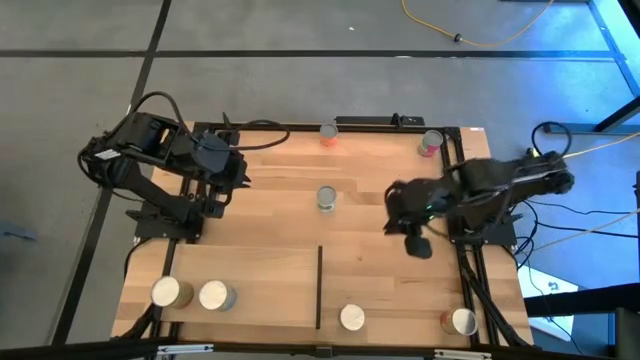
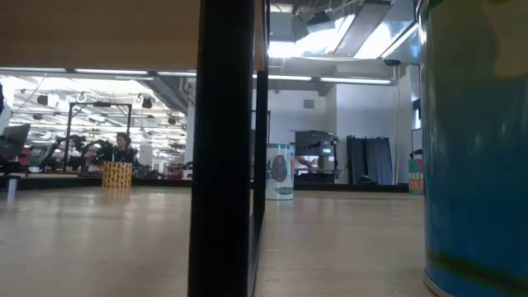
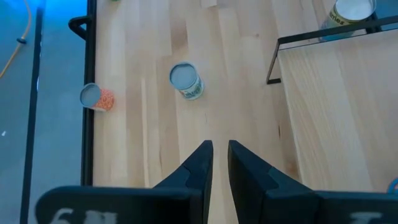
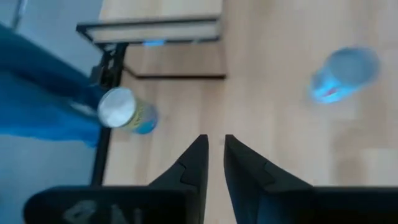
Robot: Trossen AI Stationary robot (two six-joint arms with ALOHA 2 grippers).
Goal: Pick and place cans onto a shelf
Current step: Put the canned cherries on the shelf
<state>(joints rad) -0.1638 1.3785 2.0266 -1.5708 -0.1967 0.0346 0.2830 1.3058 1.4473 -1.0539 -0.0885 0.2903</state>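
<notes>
Several cans stand upright on the plank table: one at the centre (image 1: 327, 198) (image 3: 185, 81), an orange one (image 1: 329, 133) and a pink one (image 1: 431, 143) at the far edge, one near the front (image 1: 352, 318) (image 4: 124, 112) and one at the near right corner (image 1: 462, 321). Two more cans (image 1: 165, 292) (image 1: 215, 295) rest on the shelf (image 1: 260, 285) at the near left. My left gripper (image 1: 238, 172) (image 3: 219, 149) hovers at the far left and my right gripper (image 1: 415, 242) (image 4: 213, 140) right of centre. Each has its fingers close together around a thin slit with nothing in it.
The shelf's black bar (image 1: 320, 287) runs from near to far at mid-table and fills the middle of the low view (image 2: 223, 148). A big blue can (image 2: 478, 148) stands close to the low camera. Black rails (image 1: 470, 270) frame the table. The centre can stands between the two grippers.
</notes>
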